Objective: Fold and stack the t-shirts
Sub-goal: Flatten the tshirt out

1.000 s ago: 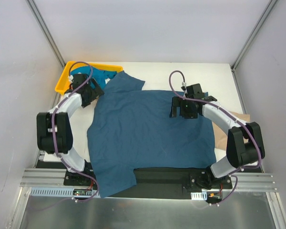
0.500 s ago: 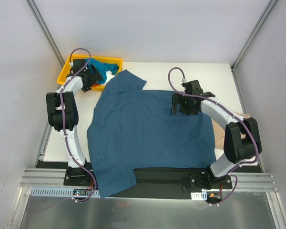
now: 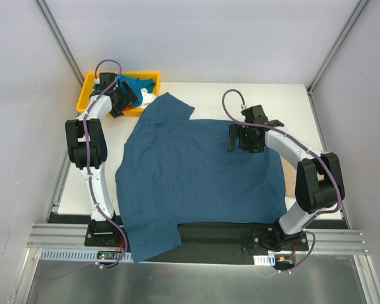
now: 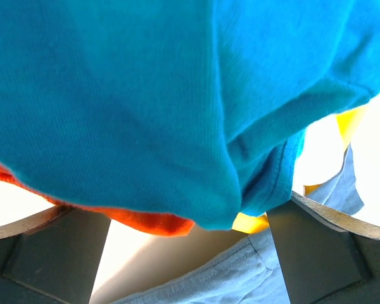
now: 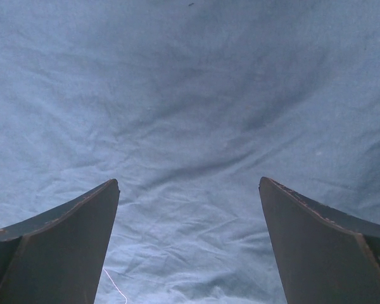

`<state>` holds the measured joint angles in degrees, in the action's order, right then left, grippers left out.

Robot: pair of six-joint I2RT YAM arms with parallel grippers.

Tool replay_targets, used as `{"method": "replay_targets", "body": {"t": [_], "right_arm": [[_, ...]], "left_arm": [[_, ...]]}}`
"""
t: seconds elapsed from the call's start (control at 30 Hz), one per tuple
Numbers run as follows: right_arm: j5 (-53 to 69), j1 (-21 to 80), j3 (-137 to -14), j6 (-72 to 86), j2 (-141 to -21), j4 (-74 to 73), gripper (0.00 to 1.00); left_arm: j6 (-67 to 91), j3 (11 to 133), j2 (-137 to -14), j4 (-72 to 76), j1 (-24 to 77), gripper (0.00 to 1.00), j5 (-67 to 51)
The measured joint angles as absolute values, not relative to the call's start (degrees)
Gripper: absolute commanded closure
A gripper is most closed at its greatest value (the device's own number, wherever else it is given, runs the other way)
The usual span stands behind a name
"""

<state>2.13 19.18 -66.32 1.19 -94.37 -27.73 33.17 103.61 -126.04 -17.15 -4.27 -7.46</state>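
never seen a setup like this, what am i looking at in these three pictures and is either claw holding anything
Two robot arms are bolted to the near edge of a table. One picture comes from a fixed camera above and behind them. The other two come from a small camera on each wrist, so the dark wedges at the bottom are that arm's own fingers.

A large dark teal-blue t-shirt lies spread on the table, with a tan one showing at its right edge. The left gripper reaches into a yellow tray holding a bright blue shirt and an orange-red shirt. The right gripper is over the spread shirt. Both are open; neither has closed on anything.
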Motion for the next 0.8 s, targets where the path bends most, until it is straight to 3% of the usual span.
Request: {"method": "replay_targets", "body": {"t": [0.17, 0.57, 0.8], "right_arm": [[2.0, 19.2, -66.3, 1.0, -93.6, -27.9, 0.03], [2.0, 19.7, -63.7, 1.5, -88.0, -28.0, 0.03], [-0.8, 19.2, -65.2, 4.6, -91.8, -28.7, 0.03]], "left_arm": [[33.2, 94.8, -119.1, -12.7, -4.2, 0.01, -7.0], [33.7, 65.7, -81.3, -7.3, 3.0, 0.01, -8.9], [33.3, 63.4, -86.4, -7.2, 13.5, 0.01, -11.5]]}}
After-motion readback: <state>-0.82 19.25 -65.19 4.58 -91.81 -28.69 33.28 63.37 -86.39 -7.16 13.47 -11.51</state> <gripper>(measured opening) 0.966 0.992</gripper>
